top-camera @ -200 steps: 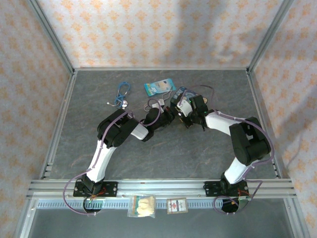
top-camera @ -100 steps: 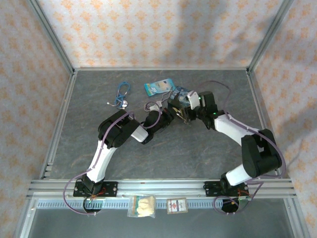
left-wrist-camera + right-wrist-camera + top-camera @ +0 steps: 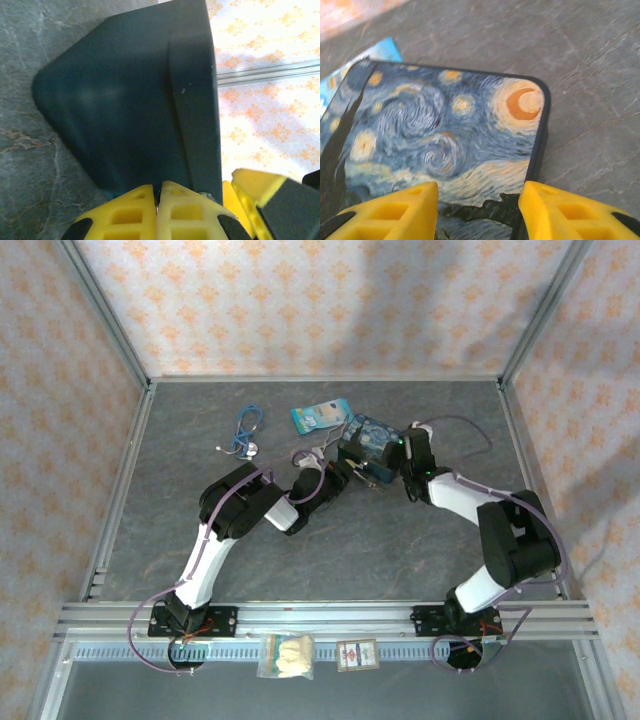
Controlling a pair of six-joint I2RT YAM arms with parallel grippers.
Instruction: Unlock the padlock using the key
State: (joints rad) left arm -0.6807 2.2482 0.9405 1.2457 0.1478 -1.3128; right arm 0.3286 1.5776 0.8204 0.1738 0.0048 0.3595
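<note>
The right gripper (image 3: 477, 195) has parted its fingers above the blue swirl-painted rectangular tin (image 3: 435, 115), holding nothing. The left gripper (image 3: 159, 195) stays pinched shut beside it; unlocking looks under way.

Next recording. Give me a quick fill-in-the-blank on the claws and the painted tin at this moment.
1. The right claw, its yellow fingers apart over the painted tin, is ____.
2. The left claw, its fingers pressed together, is ____.
3. The moon painted on the tin's lid is ____.
4. The stethoscope on the table is ____.
Missing words: open; shut; orange; blue.
</note>
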